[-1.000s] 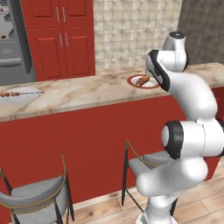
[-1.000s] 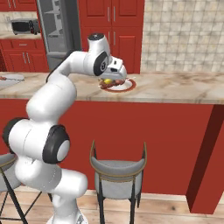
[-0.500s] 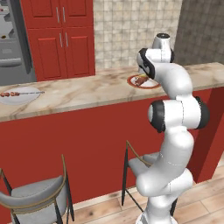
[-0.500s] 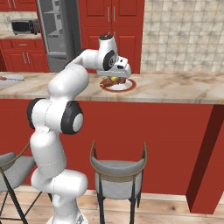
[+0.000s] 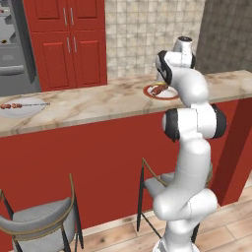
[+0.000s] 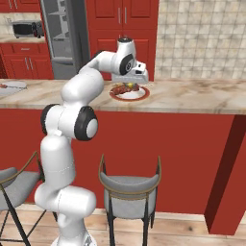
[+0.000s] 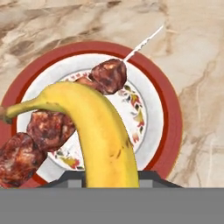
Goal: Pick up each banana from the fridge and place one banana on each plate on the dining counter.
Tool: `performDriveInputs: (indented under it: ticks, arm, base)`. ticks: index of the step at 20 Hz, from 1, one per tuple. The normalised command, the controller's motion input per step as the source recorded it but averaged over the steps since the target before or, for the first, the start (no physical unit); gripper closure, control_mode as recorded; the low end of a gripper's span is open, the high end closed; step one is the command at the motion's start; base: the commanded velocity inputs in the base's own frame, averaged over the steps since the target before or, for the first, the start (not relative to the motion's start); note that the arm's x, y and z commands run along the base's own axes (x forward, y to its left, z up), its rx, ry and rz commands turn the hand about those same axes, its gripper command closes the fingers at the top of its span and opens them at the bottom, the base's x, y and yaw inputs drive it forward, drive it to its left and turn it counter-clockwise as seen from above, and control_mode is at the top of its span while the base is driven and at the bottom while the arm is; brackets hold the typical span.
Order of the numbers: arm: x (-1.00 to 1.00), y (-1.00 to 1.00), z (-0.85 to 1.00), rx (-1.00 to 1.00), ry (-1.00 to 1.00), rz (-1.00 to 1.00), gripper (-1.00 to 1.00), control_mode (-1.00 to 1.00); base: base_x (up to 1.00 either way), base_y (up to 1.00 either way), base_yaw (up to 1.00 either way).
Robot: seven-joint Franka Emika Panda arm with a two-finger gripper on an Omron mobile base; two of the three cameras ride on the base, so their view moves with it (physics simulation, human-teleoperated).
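Rising from the lower right of the left base view, the white arm bends over the long beige marbled desk (image 5: 103, 101) with its plain red front, and its gripper (image 5: 161, 84) hangs just above a red-rimmed white plate (image 5: 158, 92) near the desk's right part. Well apart, at the left end, a plain white plate (image 5: 22, 107) carries a reddish-brown meat skewer (image 5: 19, 105). Behind the desk stand red cabinets (image 5: 69, 42) and, at the far left, the tall grey fridge (image 5: 15, 54). Two grey-seated stools (image 5: 42, 221) stand before the red front.

From the right base view, the gripper (image 6: 133, 82) is low over the red-rimmed plate (image 6: 129, 93), with brown meat and a speck of yellow showing on or just above it; I cannot tell which.

Through the hand view, a bright yellow curved banana (image 7: 98, 131) runs up from the bottom edge, its stem pointing left, across a second meat skewer (image 7: 57, 127) lying on the patterned plate (image 7: 164, 109). Its lower end is hidden at the picture's bottom, but the gripper is clamped on it.
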Motion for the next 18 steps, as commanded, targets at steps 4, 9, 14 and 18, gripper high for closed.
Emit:
performDriveInputs:
  ticks: [4, 9, 14, 18]
  arm:
    - [-0.26, 0.00, -0.27, 0.01, -0.07, 0.00, 1.00, -1.00]
    - [-0.24, 0.00, -0.41, 0.07, -0.05, 0.00, 1.00, -1.00]
    - [0.00, 0.00, -0.40, 0.04, -0.01, 0.00, -1.00, -1.00]
    - [0.02, 0.00, -0.01, 0.02, -0.01, 0.00, -1.00, -1.00]
  base:
    - [0.00, 0.00, 0.00]
    - [0.00, 0.00, 0.00]
    - [0.00, 0.00, 0.00]
    - [0.00, 0.00, 0.00]
